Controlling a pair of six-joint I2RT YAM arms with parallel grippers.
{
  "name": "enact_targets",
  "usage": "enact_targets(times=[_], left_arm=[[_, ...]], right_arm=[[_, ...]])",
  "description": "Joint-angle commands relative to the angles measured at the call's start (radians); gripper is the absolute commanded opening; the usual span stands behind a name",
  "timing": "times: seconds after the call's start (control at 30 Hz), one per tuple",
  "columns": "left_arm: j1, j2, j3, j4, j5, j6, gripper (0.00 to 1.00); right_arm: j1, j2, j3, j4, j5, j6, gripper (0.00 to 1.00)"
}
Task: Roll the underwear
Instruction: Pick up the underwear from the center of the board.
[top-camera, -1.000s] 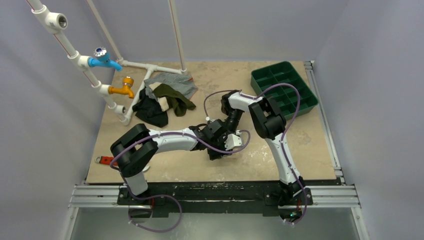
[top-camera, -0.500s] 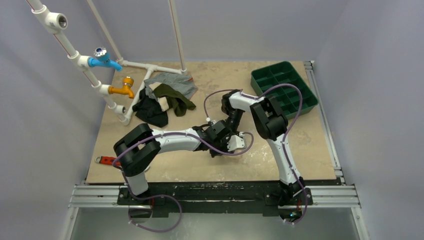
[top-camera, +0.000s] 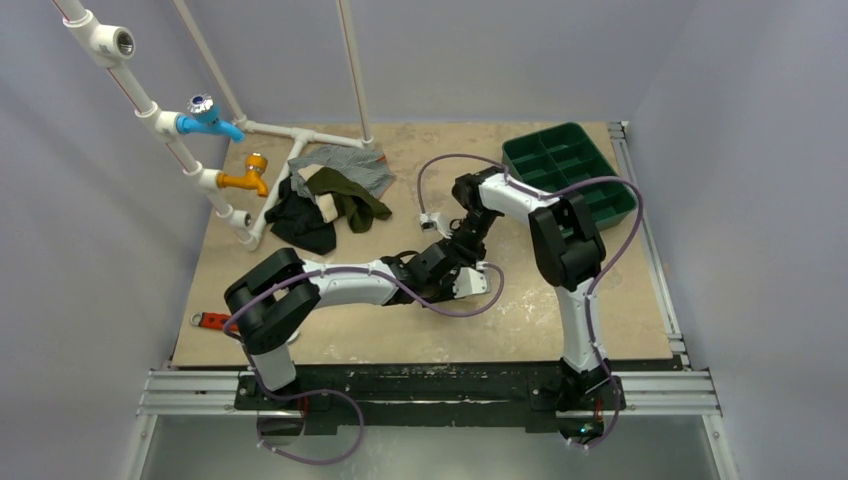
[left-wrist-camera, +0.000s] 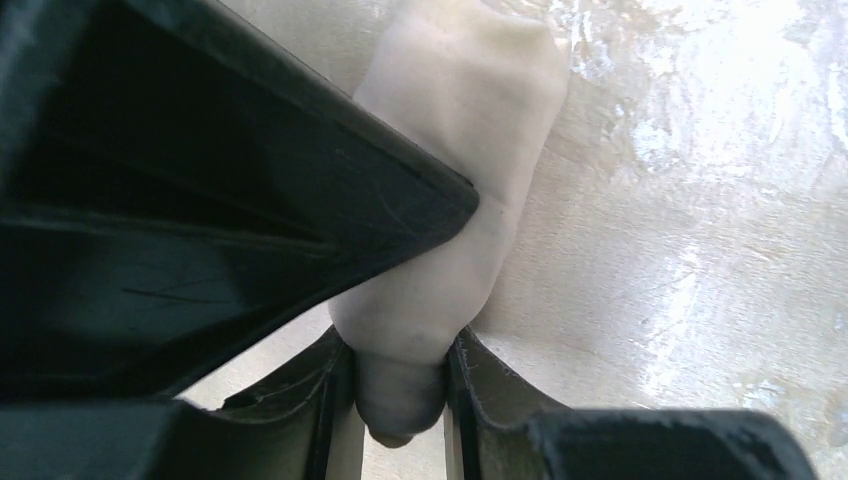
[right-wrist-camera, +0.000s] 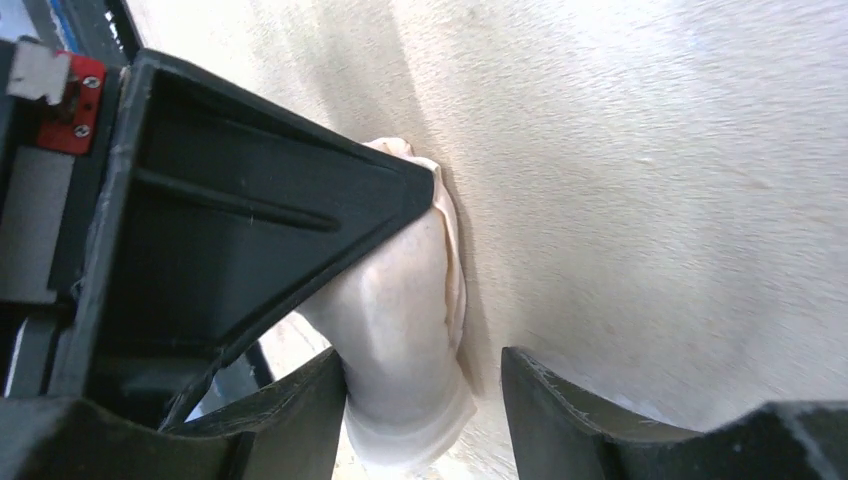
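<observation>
The underwear (left-wrist-camera: 470, 120) is a pale beige-peach cloth rolled into a short tube lying on the tabletop. My left gripper (left-wrist-camera: 398, 392) is shut on one end of the roll. In the right wrist view the roll (right-wrist-camera: 400, 320) lies between the fingers of my right gripper (right-wrist-camera: 425, 400). That gripper is open: the roll's banded end touches the left finger and a gap stands at the right finger. In the top view both grippers, left (top-camera: 452, 272) and right (top-camera: 450, 252), meet at the table's middle and hide the roll.
A green compartment tray (top-camera: 622, 200) stands at the back right. An olive-green garment (top-camera: 345, 195), a grey striped one (top-camera: 350, 160) and a dark one (top-camera: 300, 225) lie by the white pipe frame (top-camera: 270, 200) at the back left. A red tool (top-camera: 210, 321) lies at the front left.
My right arm's elbow has swung right, with its gripper staying at the roll. My left arm has shifted slightly toward the back and keeps hold of the roll.
</observation>
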Motion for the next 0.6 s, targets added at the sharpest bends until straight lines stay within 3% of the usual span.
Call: enact_targets(times=[0.0,0.33,0.57], left_arm=[[0.007,-0.024,-0.025,-0.009,-0.021,0.032,0.0],[0.023,-0.054,-0.018,-0.033,-0.005,0.018,0.0],[0.082,-0.097,0.018,-0.09,0.081,-0.021,0.0]], right_arm=[[-0.032,-0.091,-0.016,0.108,0.047,-0.027,0.56],[-0.134,-0.224,-0.055,0.08,0.067,-0.035,0.56],[-0.212,-0.306,-0.021,0.061,0.081,-0.026,0.55]])
